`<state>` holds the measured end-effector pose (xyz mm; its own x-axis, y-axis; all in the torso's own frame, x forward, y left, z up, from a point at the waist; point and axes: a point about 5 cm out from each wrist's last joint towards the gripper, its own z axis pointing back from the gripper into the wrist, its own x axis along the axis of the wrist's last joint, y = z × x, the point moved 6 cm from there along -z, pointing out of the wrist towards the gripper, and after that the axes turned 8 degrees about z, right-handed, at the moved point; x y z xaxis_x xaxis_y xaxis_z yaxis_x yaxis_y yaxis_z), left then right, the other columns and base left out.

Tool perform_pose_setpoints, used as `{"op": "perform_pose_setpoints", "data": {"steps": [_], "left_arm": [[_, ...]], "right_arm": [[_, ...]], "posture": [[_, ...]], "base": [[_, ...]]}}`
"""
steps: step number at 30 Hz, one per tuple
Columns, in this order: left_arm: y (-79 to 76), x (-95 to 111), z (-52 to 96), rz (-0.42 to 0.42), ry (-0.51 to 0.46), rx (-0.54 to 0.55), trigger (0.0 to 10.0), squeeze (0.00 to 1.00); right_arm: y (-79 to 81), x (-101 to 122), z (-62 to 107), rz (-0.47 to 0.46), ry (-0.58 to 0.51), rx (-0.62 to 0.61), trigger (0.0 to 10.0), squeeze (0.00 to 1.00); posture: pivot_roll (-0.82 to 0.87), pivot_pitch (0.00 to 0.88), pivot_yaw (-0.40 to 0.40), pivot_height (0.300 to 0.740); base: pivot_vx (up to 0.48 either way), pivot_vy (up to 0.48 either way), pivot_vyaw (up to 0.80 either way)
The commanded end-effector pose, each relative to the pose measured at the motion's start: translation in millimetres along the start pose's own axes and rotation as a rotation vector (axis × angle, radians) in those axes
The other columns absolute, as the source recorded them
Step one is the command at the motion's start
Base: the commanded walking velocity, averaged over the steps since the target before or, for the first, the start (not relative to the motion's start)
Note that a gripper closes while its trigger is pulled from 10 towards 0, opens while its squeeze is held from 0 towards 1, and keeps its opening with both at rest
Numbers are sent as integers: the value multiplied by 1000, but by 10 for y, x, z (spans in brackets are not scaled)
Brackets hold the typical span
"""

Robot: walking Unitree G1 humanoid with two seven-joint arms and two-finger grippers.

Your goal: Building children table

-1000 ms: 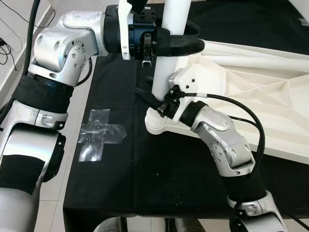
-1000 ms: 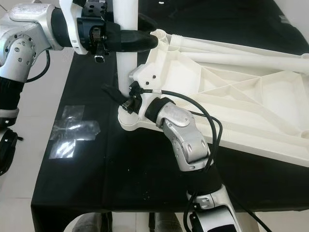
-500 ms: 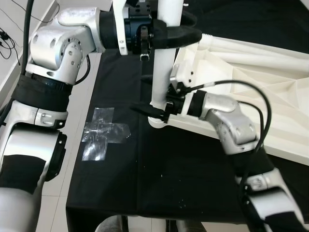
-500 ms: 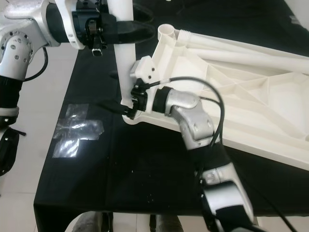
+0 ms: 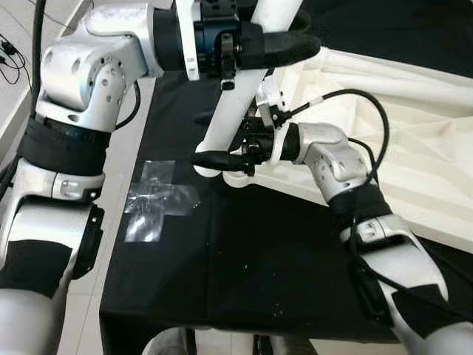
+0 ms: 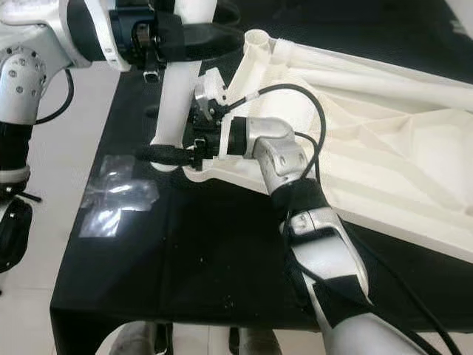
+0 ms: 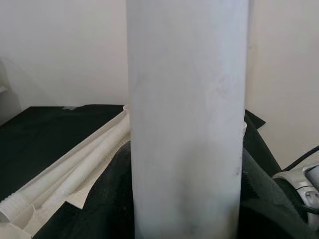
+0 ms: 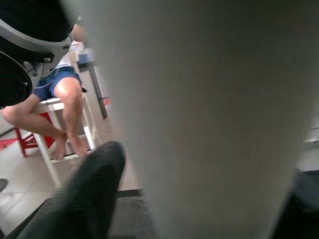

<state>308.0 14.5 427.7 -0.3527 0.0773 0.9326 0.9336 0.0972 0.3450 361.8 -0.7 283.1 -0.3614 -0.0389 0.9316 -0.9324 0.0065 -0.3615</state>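
A white table leg (image 5: 235,103) leans over the black-covered table, its lower end by the near corner of the upturned white tabletop (image 5: 399,118). My left gripper (image 5: 275,48) is shut on the leg's upper part, and the leg (image 7: 187,124) stands between its black fingers (image 7: 107,204). My right gripper (image 5: 222,159) is shut on the leg's lower end, one finger lying across its front. Seen from the right wrist, the leg (image 8: 209,119) sits between two dark fingers (image 8: 92,186).
A cross of clear tape (image 5: 159,200) is stuck on the black cloth (image 5: 259,259) left of the work. More white legs (image 6: 362,74) lie along the tabletop's far edge, beside an open corner socket (image 6: 258,41). A person (image 8: 60,94) sits on a chair left of the table.
The leg stood upright on the tabletop's near corner; now it leans, its lower end swung left off that corner. My right gripper followed it left. The camera shifted slightly.
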Motion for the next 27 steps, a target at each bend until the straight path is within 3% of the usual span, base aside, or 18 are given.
{"op": "perform_pose_setpoints", "data": {"steps": [1, 7, 13, 14, 16, 17, 20, 21, 27], "left_arm": [[-199, 16, -228, -9, -19, -111, 0, 0], [-125, 6, -201, 1, -25, -98, 0, 0], [-86, 11, -160, 23, -53, -96, 0, 0], [-96, 27, -161, 36, -71, -101, 0, 0], [-125, 59, -165, 64, -101, -117, 0, 0], [-134, 63, -168, 69, -108, -123, 0, 0], [-138, 66, -169, 72, -112, -128, 0, 0], [-146, 66, -174, 80, -120, -138, 0, 0], [-216, 49, -241, 123, -147, -209, 0, 0]], "right_arm": [[190, -4, -310, 25, 18, 145, 0, 0], [186, -20, -306, 14, 2, 163, 0, 0], [222, 97, -271, -26, -90, 213, 353, 0], [232, 150, -274, -30, -127, 224, 10000, 0], [239, 255, -280, -49, -202, 233, 10000, 0], [256, 295, -269, -75, -229, 250, 10000, 835], [266, 320, -260, -92, -248, 266, 10000, 835], [272, 362, -241, -108, -275, 278, 10000, 1000], [266, 470, -150, -111, -334, 292, 10000, 1000]], "posture": [[115, 307, -1, 740], [113, 312, -2, 740], [103, 307, -4, 740], [102, 301, -6, 740], [101, 293, -11, 740], [100, 288, -14, 740], [100, 288, -14, 740], [97, 279, -18, 740], [85, 246, -25, 740]], "base": [[0, 0, 0], [0, 0, 0], [0, 0, 0], [0, 0, 0], [0, 0, 0], [0, 0, 0], [0, 0, 0], [0, 0, 0], [0, 0, 0]]}}
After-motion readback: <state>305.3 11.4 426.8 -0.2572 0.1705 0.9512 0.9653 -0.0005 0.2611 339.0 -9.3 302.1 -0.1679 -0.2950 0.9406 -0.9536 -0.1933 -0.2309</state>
